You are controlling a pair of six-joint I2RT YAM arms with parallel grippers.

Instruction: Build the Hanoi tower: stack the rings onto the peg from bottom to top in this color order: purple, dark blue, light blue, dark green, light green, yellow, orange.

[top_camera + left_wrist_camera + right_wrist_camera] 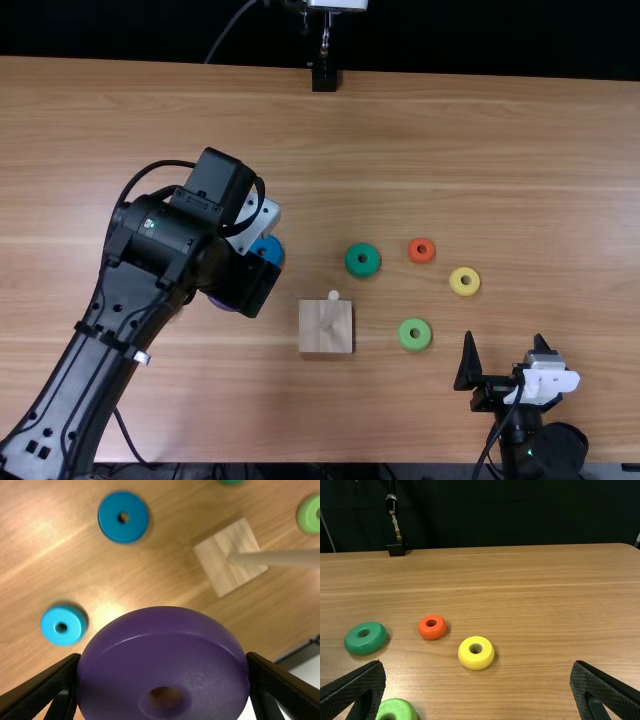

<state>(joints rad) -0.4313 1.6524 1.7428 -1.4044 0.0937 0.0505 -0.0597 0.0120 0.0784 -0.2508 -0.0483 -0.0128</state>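
My left gripper (255, 285) is left of the wooden peg base (312, 342), above the table. In the left wrist view my left gripper (163, 661) is shut on the purple ring (117, 680), one finger on either side. The upright peg (285, 558) carries no ring. The dark blue ring (270, 242) is partly behind the left arm; in the left wrist view the light blue ring (46, 625) lies apart from it. Dark green (352, 260), orange (413, 252), yellow (456, 282) and light green (405, 334) rings lie right of the base. My right gripper (504, 345) stands open at lower right; likewise the right gripper (477, 664).
The left arm's links cover part of the table (480, 150) on the left. A black stand (325, 78) is at the far edge, with a dark curtain behind.
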